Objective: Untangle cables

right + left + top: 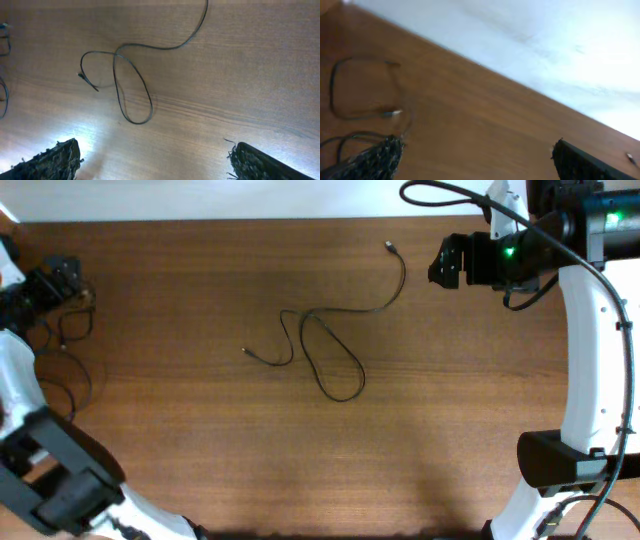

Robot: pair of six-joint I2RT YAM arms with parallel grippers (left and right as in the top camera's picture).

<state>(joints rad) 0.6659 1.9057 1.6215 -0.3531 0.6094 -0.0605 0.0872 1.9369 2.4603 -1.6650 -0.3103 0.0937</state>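
Observation:
One thin black cable [322, 340] lies loose across the middle of the table, with a plug at the far end [389, 247], a long loop, and its other end at the left [247, 352]. The right wrist view shows the same cable [134, 85] ahead of my right gripper [156, 160], which hangs open above bare wood. In the overhead view the right gripper [437, 260] is at the far right, apart from that cable. A second cable [72, 330] lies in loops at the far left. My left gripper [68, 280] is open beside it, holding nothing. In the left wrist view this cable [337, 87] lies left of the left gripper [475, 157].
The wooden table [200, 450] ends at a white wall strip along the far side [250, 200]. The white arm links stand at the left [20, 380] and right [590, 340] edges, with thick black robot cables on the right arm.

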